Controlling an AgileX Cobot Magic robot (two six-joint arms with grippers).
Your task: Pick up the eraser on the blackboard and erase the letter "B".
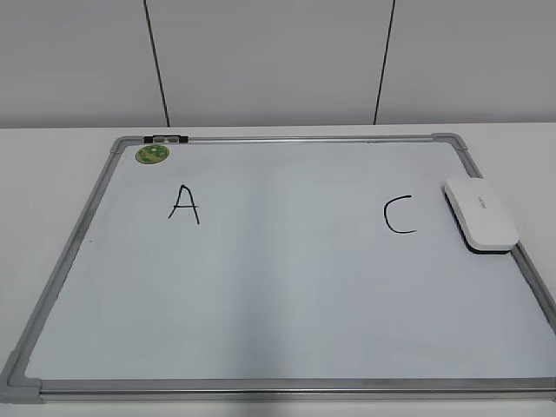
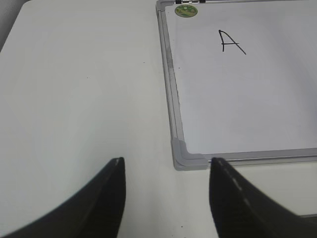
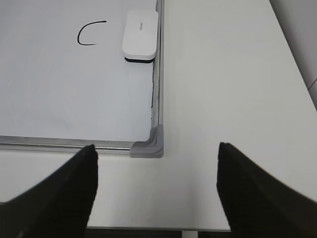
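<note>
I see the large white dry-erase blackboard with silver-grey metal frame (image 1: 287, 287) lying flat on the white table (image 1: 52, 156). The flat white rounded-rectangular plastic eraser with dark underside (image 1: 480, 215) sits on the board's right side, touching or just beside the right frame rail, just right of the black hand-drawn "C" (image 1: 400, 215). The black "A" (image 1: 183, 204) is on the left part of the board. The stretch between the "A" and the "C" is plain white in my exterior view; I see no letter "B" there. A round green magnet (image 1: 153, 154) sits in the far left corner of the board, just beside a small silver-and-black clip (image 1: 165, 139) on the top rail.

From the left wrist camera, my left gripper (image 2: 166, 198) hangs over bare table at the board's near left grey plastic corner (image 2: 184, 156); its two dark fingers are spread apart with nothing between them. The "A" and the green magnet show farther up.

From the right wrist camera, my right gripper (image 3: 156, 191) hovers over the table at the board's near right grey corner (image 3: 151, 144), fingers spread wide, holding nothing. The eraser is well ahead of it, lying along the right rail, small grey lettering on top that I can't read, "C" just to its left.

Neither arm shows in the exterior view.
</note>
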